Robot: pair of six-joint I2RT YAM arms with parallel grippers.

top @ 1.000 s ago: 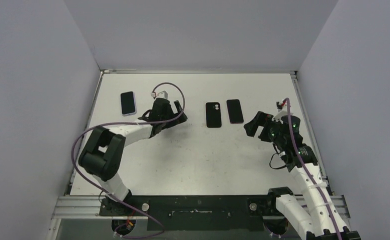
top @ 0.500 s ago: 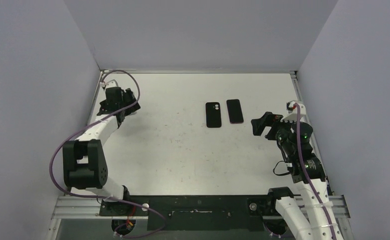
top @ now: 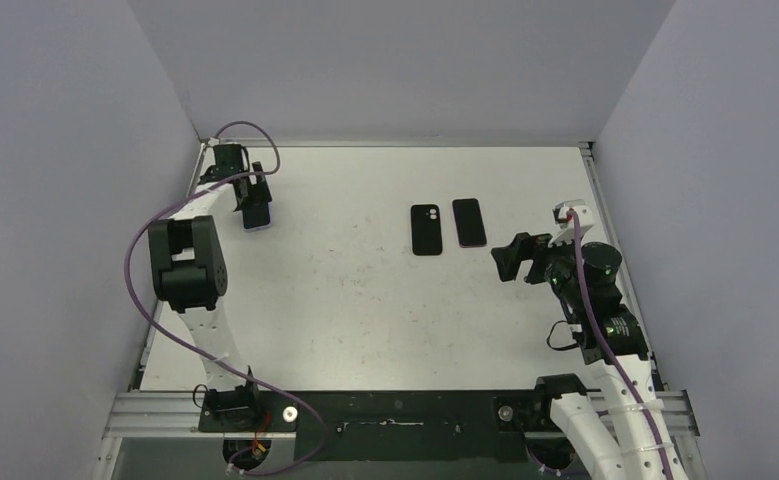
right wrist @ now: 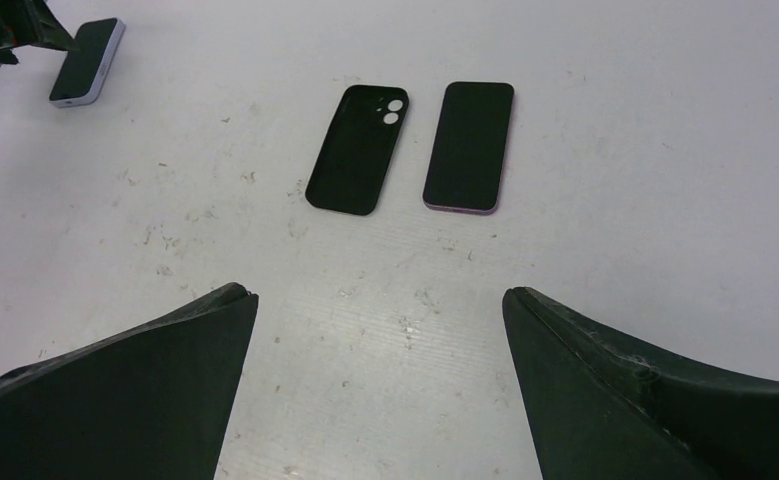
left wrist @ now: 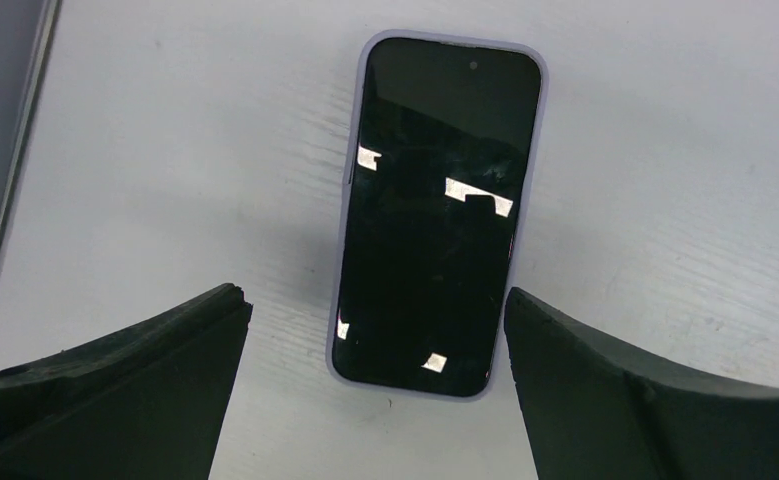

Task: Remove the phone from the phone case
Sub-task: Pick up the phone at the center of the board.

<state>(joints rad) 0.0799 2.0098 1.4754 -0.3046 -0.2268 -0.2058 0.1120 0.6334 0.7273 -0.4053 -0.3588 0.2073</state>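
A phone with a dark screen lies face up in a lavender phone case [left wrist: 435,210] at the table's far left, also visible as the cased phone [top: 256,211] from above and the cased phone [right wrist: 87,60] in the right wrist view. My left gripper [left wrist: 374,293] hovers over its near end, open, one finger on each side, touching nothing. From above, the left gripper [top: 249,190] sits at the far left corner. My right gripper [right wrist: 377,292] is open and empty over bare table at the right, seen from above as the right gripper [top: 511,260].
An empty black case [top: 425,229] and a bare phone with a purple edge [top: 469,222] lie side by side at the table's middle back; the right wrist view shows that black case [right wrist: 357,149] and bare phone [right wrist: 470,146] ahead. The white table [top: 365,320] is walled on three sides.
My left arm has swung from the table's left-middle out to the far left corner, now above the cased phone. My right gripper has shifted only slightly. Both stayed open.
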